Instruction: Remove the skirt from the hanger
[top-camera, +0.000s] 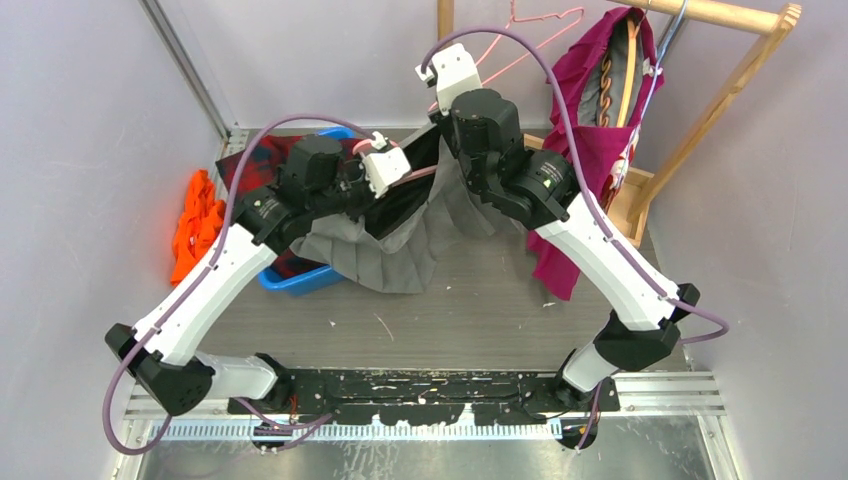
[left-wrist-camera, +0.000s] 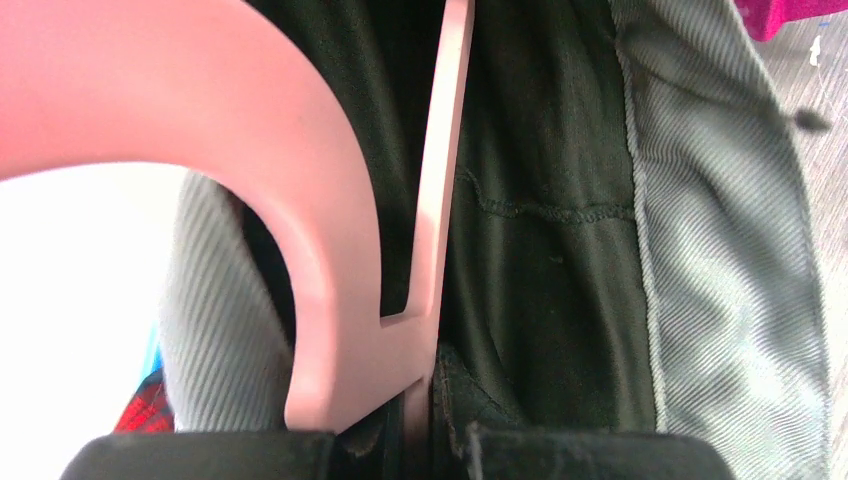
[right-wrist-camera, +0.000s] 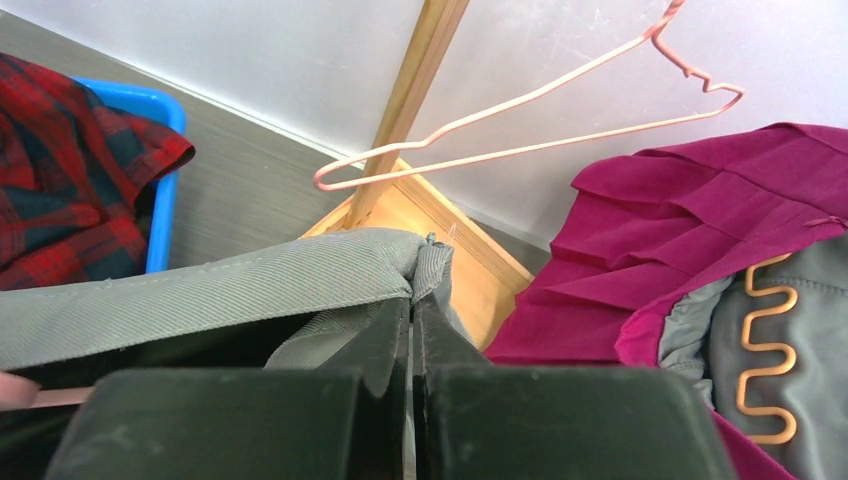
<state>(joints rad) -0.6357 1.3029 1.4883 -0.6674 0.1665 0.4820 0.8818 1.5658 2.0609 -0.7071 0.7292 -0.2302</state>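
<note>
The grey skirt (top-camera: 385, 255) hangs between the two wrists over the far middle of the surface (top-camera: 470, 310). Its waistband is stretched along a line from about 8 to 2 o'clock in the top view. The waist opens upward, showing the dark lining, and the pleated hem spreads toward 6 o'clock. The left fingers (left-wrist-camera: 200, 455) are clamped on the pink hanger (left-wrist-camera: 330, 290), which lies inside the waistband. The right fingers (right-wrist-camera: 570, 420) are pressed together on the waistband's 2 o'clock end. A blue bin (top-camera: 300, 281) sits just beside the skirt at 8 o'clock.
</note>
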